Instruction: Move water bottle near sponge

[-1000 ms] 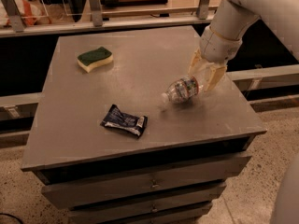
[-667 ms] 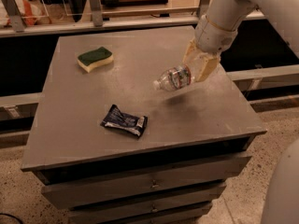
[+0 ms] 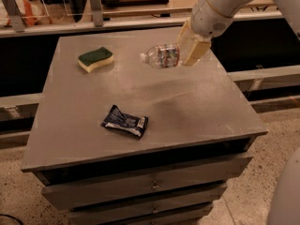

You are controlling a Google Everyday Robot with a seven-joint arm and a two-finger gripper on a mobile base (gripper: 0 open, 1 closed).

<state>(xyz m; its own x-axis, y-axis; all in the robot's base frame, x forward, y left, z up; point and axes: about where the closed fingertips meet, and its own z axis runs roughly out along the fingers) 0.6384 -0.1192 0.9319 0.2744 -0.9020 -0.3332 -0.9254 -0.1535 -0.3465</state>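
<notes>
"Looking at the water bottle (image 3: 161,56) first, where is it?"
"Over the far right part of the table top, lying on its side. Its white cap (image 3: 143,57) points left, toward the sponge, and the red-green label band faces the camera. It looks lifted clear of the surface, though I cannot be sure from this one view."
"And the gripper (image 3: 183,54)?"
"Clamped on the bottle's base end. Its pale fingers (image 3: 199,50) sit on either side of the clear plastic and pinch it between them. The white arm (image 3: 220,8) comes in from the upper right corner."
"How does the sponge (image 3: 95,59) lie?"
"Flat on the table, dark green scouring side up, with yellow foam showing along its near edge. It is in the far left part, to the left of the cap and apart from it, with bare table between the two."
"What else is around?"
"A dark blue crinkled packet (image 3: 125,121) lies nearer the front edge, well apart from both bottle and sponge. The grey table (image 3: 197,116) is the top of a cabinet, with drawers (image 3: 140,186) below it, and the floor (image 3: 18,191) beside it is speckled"
</notes>
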